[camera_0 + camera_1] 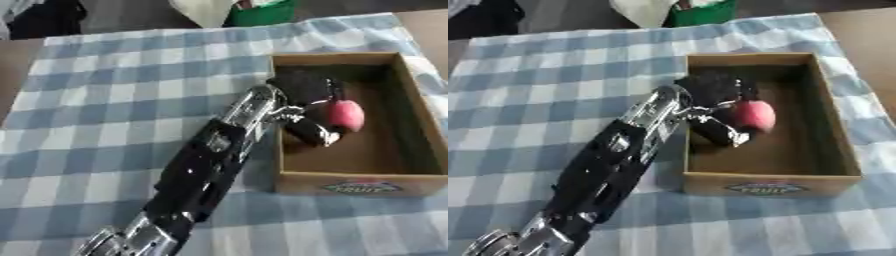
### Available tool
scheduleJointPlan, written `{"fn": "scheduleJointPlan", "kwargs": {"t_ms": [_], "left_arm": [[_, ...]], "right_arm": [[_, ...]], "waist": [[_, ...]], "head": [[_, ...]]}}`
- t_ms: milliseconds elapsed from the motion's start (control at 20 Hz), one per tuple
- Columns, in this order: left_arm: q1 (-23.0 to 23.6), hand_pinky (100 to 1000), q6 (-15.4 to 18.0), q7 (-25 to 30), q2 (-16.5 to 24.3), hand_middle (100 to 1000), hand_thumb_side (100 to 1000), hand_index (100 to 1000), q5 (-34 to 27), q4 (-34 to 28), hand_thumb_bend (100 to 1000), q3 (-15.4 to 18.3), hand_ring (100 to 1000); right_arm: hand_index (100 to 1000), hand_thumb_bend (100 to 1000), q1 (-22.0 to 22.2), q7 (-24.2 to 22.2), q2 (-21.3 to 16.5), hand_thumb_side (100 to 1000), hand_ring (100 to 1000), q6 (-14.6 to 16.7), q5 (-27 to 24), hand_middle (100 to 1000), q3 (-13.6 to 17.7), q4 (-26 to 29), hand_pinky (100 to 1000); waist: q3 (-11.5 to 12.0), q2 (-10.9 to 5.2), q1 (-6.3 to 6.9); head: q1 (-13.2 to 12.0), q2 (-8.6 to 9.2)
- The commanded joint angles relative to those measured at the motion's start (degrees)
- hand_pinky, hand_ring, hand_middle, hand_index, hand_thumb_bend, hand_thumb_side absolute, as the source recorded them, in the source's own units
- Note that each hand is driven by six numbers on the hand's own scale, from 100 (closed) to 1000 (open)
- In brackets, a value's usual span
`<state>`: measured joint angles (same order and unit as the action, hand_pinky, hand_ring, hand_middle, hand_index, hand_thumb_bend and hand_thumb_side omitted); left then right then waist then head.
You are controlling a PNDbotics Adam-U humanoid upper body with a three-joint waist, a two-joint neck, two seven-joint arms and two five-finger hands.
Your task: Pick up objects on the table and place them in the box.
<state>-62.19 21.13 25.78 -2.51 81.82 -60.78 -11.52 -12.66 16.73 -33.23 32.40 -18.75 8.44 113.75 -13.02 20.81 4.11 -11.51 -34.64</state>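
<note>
My left arm reaches from the lower left across the checked cloth and into the brown cardboard box [359,183]. My left hand [304,89] hangs over the box's left half, fingers and thumb curled round a pink-red rounded object [346,115]. The object is above the box floor, near its middle; whether it touches the floor I cannot tell. No other loose task object shows on the cloth. My right hand is in neither view.
A blue and white checked cloth [114,95] covers the table. At the far edge stand a green container [261,14] and a pale object [203,10]. Bare brown tabletop [859,30] shows at the far right.
</note>
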Motion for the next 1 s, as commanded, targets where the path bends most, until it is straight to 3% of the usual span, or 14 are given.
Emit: {"fn": "scheduleJointPlan", "kwargs": {"t_ms": [50,200,250,500,600,800,950,1000], "left_arm": [[-0.7,588,1.2,1.7,-0.3,874,702,952,2.4,-0.8,1000,-0.4,849],[-0.6,594,1.5,2.1,-0.3,876,704,994,3.6,-1.3,1000,-0.2,852],[-0.5,597,1.6,2.1,-0.3,878,750,1000,3.8,-1.4,1000,-0.2,854],[-0.2,596,0.7,1.1,-0.1,872,793,1000,3.0,-2.1,1000,0.3,849],[-0.2,581,-0.6,-1.3,0.1,854,877,999,2.5,-3.8,1000,0.8,834],[0.2,554,-7.6,-13.2,0.8,812,941,923,0.9,-10.2,1000,2.7,786],[0.7,530,-14.7,-21.7,1.3,758,970,829,-5.4,-13.5,999,4.5,726],[0.9,512,-17.4,-24.3,1.5,726,980,787,-8.3,-14.8,947,5.2,691]], "right_arm": [[910,100,-0.7,-0.3,-0.9,1000,820,-0.1,-0.8,755,0.3,0.8,798],[911,100,-0.6,-0.4,-0.9,1000,821,-0.2,-0.9,755,0.3,0.8,798],[910,100,-0.6,-0.4,-0.9,1000,821,-0.2,-0.9,755,0.4,0.8,798],[910,100,-0.5,-0.3,-0.8,1000,821,-0.2,-0.9,755,0.5,0.8,798],[910,100,-0.4,-0.3,-0.8,1000,821,-0.2,-0.9,755,0.5,0.8,798],[910,100,0.0,0.0,-0.9,1000,821,0.0,-0.7,755,0.8,0.8,797],[910,100,0.2,1.0,-0.7,1000,820,0.5,-0.7,757,1.8,0.8,795],[909,100,0.4,1.5,-0.7,1000,820,0.7,-0.7,757,2.2,0.8,795]], "waist": [[-0.3,-0.93,-0.37],[-0.3,-0.92,-0.39],[-0.3,-0.91,-0.42],[-0.3,-0.95,-0.54],[-0.1,-1.05,-0.57],[0.3,-1.38,-0.69],[0.6,-1.56,-0.77],[0.8,-1.62,-0.81]], "head": [[-0.2,0.08],[-0.1,0.04],[-0.1,0.0],[0.1,-0.17],[0.2,-0.31],[0.4,-0.59],[0.5,-0.76],[0.7,-0.83]]}}
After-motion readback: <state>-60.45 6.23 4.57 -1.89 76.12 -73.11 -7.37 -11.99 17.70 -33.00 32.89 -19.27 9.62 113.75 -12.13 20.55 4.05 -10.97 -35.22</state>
